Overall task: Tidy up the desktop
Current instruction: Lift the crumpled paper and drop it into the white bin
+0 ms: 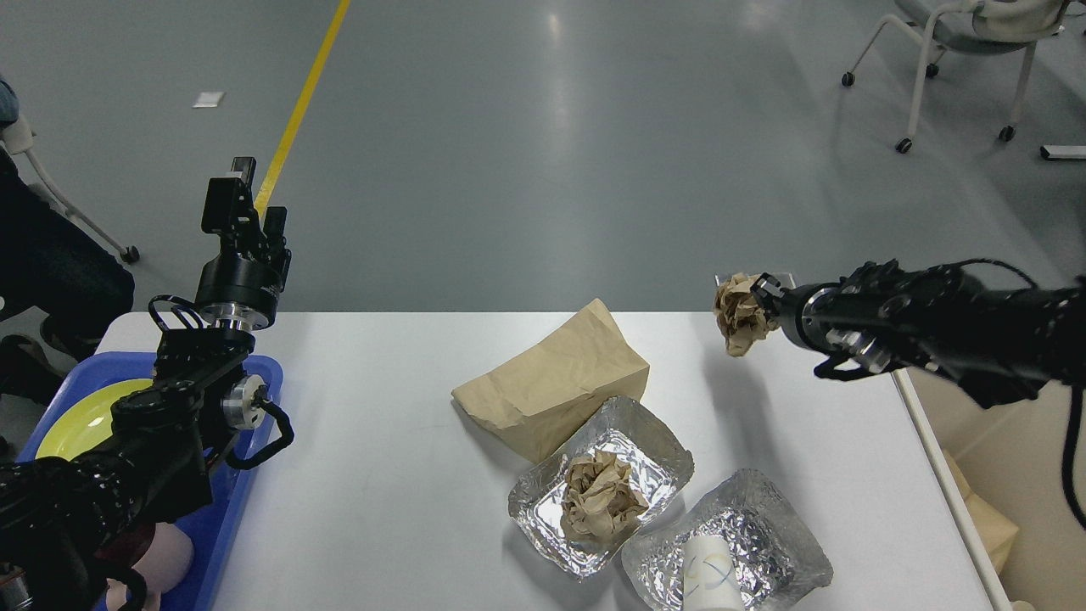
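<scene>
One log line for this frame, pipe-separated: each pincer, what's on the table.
right pincer: shut on paper wad, above desktop | left pincer: raised, empty | on desktop: bag, two foil trays

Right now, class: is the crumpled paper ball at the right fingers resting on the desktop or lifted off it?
Lifted: the paper ball hangs in the right gripper, above the desktop.

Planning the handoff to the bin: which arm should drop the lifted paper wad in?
Right. Its gripper already holds the paper wad above the desktop, next to the bin. The left gripper is at the far side.
</scene>
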